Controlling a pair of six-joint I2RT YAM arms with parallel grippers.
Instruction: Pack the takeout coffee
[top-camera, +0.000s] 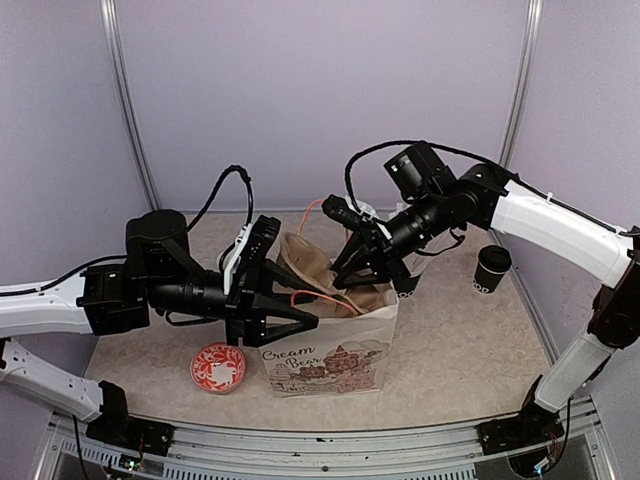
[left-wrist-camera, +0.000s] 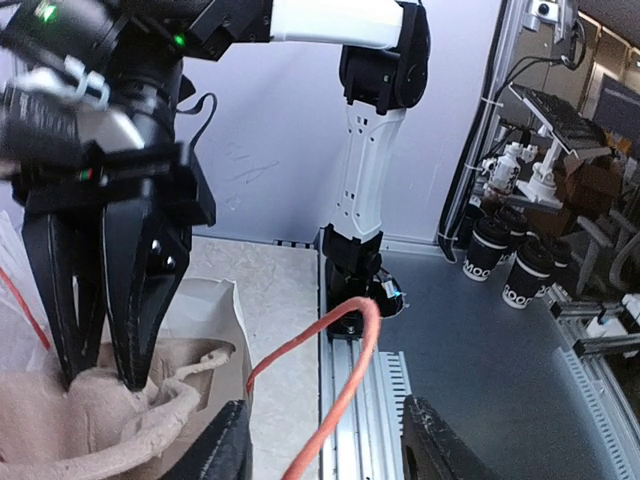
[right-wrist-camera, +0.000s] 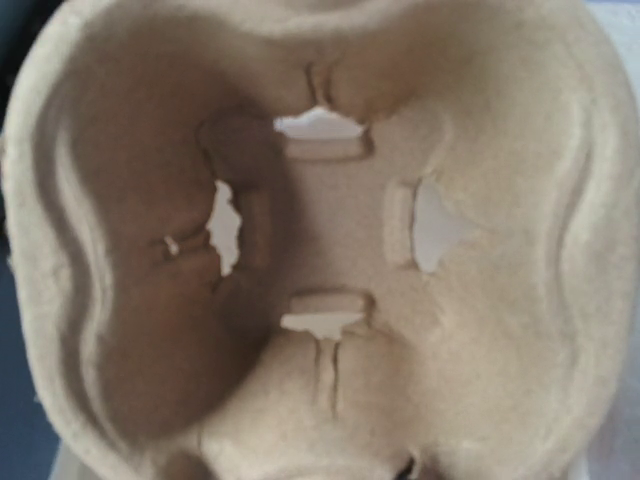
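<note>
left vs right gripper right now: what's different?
Right gripper is pinched shut on the pulp cup carrier; left gripper has its jaws apart, gripping nothing, the orange bag handle passing between them. Right gripper comes at the paper bag from its right, left gripper from its left. Both are at the bag's mouth; neither touches the black cup.

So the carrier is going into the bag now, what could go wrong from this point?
1. The right gripper pinches the cup carrier by one ridge, and it sits tilted in the paper bag; it may jam crooked.
2. The orange handle runs between the open fingers of the left gripper; it could snag and drag the bag.
3. The black cup stands near the right arm; a sweep might tip it.
</note>
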